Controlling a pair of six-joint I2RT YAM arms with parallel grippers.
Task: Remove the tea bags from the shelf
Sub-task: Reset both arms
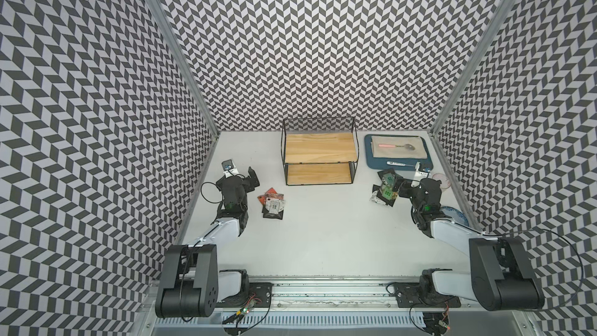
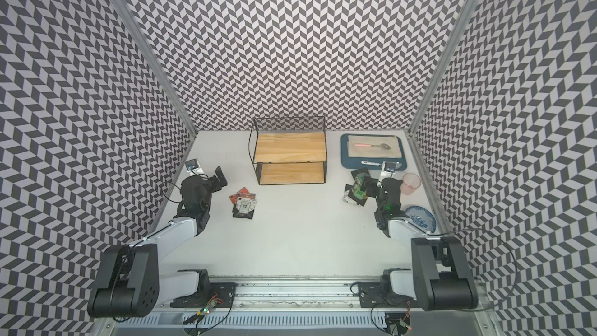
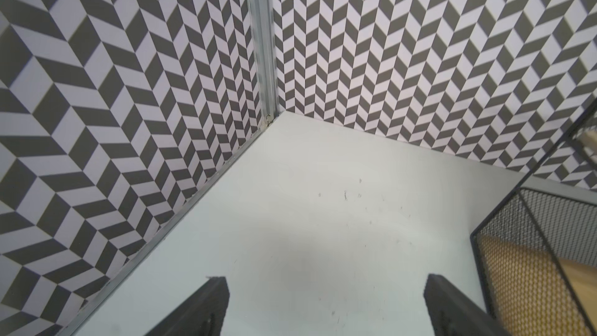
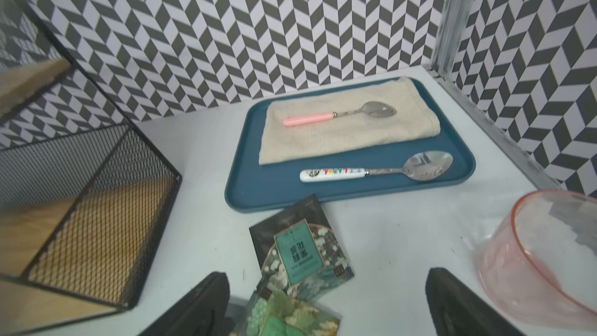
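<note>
Two loose piles of sachets are lying on the white counter point(image 1: 323, 240) in both top views. The shelf point(image 1: 318, 156) point(image 2: 290, 160) is standing at the back by the patterned wall. The left pile of tea bags point(image 1: 272, 203) point(image 2: 244, 205), showing orange-red and white faces, is lying in front of the shelf's left corner. The left gripper point(image 1: 247, 178) point(image 2: 217, 178) is hovering near it on the wall side, jaws spread and carrying nothing. The right pile of tea bags point(image 1: 386, 189) point(image 2: 357, 189), showing green faces, is lying just in front of the blue tray point(image 1: 370, 156) point(image 2: 345, 156). The right gripper point(image 1: 403, 189) point(image 2: 370, 187) is hanging at that pile's edge. A pink cup point(image 1: 441, 181) and a blue patterned plate point(image 1: 455, 214) are sitting by the right wall.

From the left wrist, the left gripper point(image 3: 326, 286) is showing two black fingers point(image 3: 206, 308) spread wide over the counter, released. The shelf's mesh end is showing nearby.

From the right wrist, the right gripper point(image 4: 326, 286) is standing released, fingers point(image 4: 452, 302) far apart. A teal tea bag point(image 4: 300, 253) is overlapping a green tea bag point(image 4: 290, 318) on the counter below. The green one is lying close to one finger, and contact cannot be told. Beyond, the tray is carrying a folded beige cloth point(image 4: 349, 143) with a pink-handled spoon point(image 4: 310, 120) on it. A white-handled spoon point(image 4: 332, 174) is lying beside the cloth.
</note>
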